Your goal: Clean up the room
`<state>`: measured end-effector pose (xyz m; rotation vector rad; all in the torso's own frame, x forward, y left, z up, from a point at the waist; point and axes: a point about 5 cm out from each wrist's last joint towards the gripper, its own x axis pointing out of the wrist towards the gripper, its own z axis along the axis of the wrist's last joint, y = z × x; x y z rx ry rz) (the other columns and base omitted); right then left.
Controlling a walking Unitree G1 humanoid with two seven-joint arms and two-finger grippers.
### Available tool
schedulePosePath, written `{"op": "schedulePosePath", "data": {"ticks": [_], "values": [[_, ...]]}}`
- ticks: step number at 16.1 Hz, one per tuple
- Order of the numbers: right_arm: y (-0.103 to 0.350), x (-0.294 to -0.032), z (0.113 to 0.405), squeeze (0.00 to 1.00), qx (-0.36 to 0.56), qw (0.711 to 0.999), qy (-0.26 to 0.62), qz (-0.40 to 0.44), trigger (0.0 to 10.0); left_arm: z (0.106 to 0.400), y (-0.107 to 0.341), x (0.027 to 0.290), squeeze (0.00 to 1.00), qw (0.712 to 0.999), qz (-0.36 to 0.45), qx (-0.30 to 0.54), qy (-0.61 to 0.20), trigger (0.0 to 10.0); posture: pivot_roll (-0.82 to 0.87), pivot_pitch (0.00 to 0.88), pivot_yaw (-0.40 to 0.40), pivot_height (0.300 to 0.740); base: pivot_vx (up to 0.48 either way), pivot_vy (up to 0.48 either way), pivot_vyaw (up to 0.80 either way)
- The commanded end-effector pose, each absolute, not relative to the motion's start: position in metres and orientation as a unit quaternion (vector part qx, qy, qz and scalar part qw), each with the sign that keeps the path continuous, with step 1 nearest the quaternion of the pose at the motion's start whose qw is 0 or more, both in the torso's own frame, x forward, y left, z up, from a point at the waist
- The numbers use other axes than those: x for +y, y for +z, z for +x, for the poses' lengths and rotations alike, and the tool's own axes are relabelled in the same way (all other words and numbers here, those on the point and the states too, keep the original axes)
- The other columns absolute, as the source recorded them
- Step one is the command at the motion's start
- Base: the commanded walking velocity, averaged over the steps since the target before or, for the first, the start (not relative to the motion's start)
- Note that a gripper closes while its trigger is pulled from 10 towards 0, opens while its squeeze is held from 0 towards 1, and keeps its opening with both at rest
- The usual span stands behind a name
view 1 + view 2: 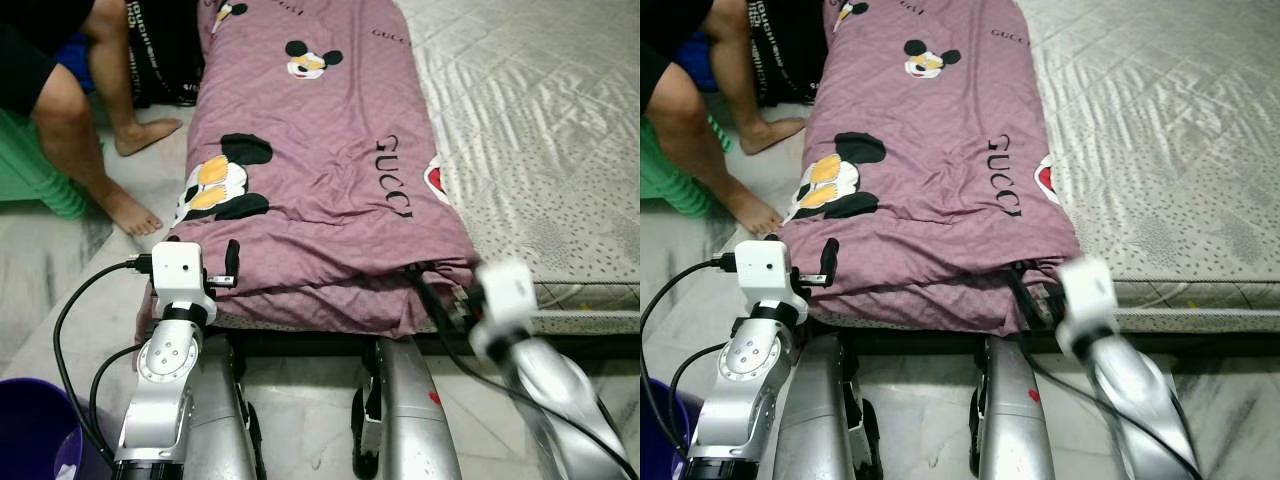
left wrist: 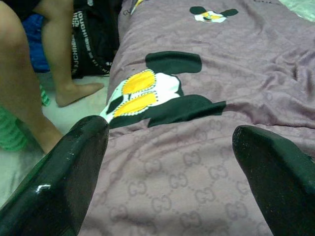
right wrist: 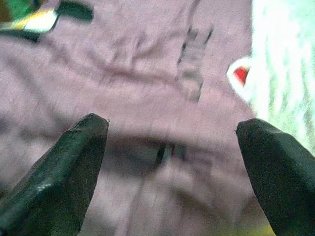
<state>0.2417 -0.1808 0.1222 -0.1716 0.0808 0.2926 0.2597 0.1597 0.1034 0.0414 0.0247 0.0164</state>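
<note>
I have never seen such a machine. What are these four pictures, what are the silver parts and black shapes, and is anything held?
The silver parts are the two arms and two legs of a walking humanoid robot. The two upper pictures come from the cameras in its head, looking down; the two lower pictures come from a camera on each wrist, looking along the fingers. The black shapes are those fingers. Before the robot lies a mattress with a folded purple blanket printed with cartoon mice. The left gripper hovers open at the blanket's near left corner, and the right gripper is open at its near right corner; that picture is blurred. Nothing is held. A person's legs stand on the floor to the left, and a purple bucket is at the lower left.
</note>
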Motion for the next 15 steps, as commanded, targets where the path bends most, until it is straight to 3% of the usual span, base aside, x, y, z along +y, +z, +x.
{"op": "schedulePosePath", "data": {"ticks": [1, 2, 3, 4, 5, 6, 7, 13, 15], "values": [[0.116, -0.175, 0.25, 0.99, 0.045, 0.985, 0.136, -0.095, 10.0, 0.258, 0.1, 0.161, 0.0, 1.0, 0.021, 0.018, 0.01, 10.0, -0.01, 0.159, 0.011, 0.557, 0.0, 0.0, 0.0], [0.117, -0.172, 0.258, 0.98, 0.042, 0.986, 0.132, -0.098, 10.0, 0.259, 0.1, 0.16, 0.0, 1.0, 0.021, 0.017, 0.01, 10.0, 0.0, 0.158, 0.008, 0.557, 0.0, 0.0, 0.0], [0.116, -0.166, 0.268, 0.79, 0.04, 0.984, 0.133, -0.11, 10.0, 0.259, 0.101, 0.162, 0.0, 1.0, 0.021, 0.015, 0.013, 10.0, 0.01, 0.156, 0.003, 0.557, 0.0, 0.0, 0.0], [0.115, -0.164, 0.275, 0.72, 0.038, 0.983, 0.135, -0.118, 10.0, 0.259, 0.102, 0.164, 0.0, 1.0, 0.022, 0.013, 0.017, 10.0, 0.01, 0.156, -0.004, 0.557, 0.0, 0.0, 0.0], [0.114, -0.164, 0.278, 0.56, 0.041, 0.983, 0.133, -0.122, 10.0, 0.259, 0.103, 0.165, 0.0, 0.999, 0.023, 0.012, 0.019, 10.0, 0.01, 0.156, -0.004, 0.557, 0.0, 0.0, 0.0], [0.112, -0.167, 0.283, 0.11, 0.046, 0.982, 0.129, -0.128, 10.0, 0.258, 0.102, 0.167, 0.0, 0.999, 0.024, 0.013, 0.023, 10.0, 0.01, 0.157, -0.008, 0.557, 0.0, 0.0, 0.0], [0.108, -0.172, 0.286, 0.0, 0.051, 0.98, 0.13, -0.141, 10.0, 0.257, 0.101, 0.168, 0.0, 0.999, 0.024, 0.014, 0.025, 10.0, 0.01, 0.159, -0.011, 0.557, 0.0, 0.0, 0.0], [0.063, -0.19, 0.28, 0.0, 0.168, 0.94, 0.188, -0.232, 10.0, 0.259, 0.099, 0.163, 0.0, 0.999, 0.019, 0.017, 0.02, 10.0, 0.0, 0.161, -0.009, 0.557, 0.0, 0.0, 0.0], [0.039, -0.191, 0.268, 0.0, 0.239, 0.916, 0.216, -0.237, 6.1, 0.259, 0.1, 0.164, 0.0, 0.999, 0.021, 0.017, 0.02, 10.0, 0.01, 0.162, -0.006, 0.557, 0.0, 0.0, 0.0]]}}
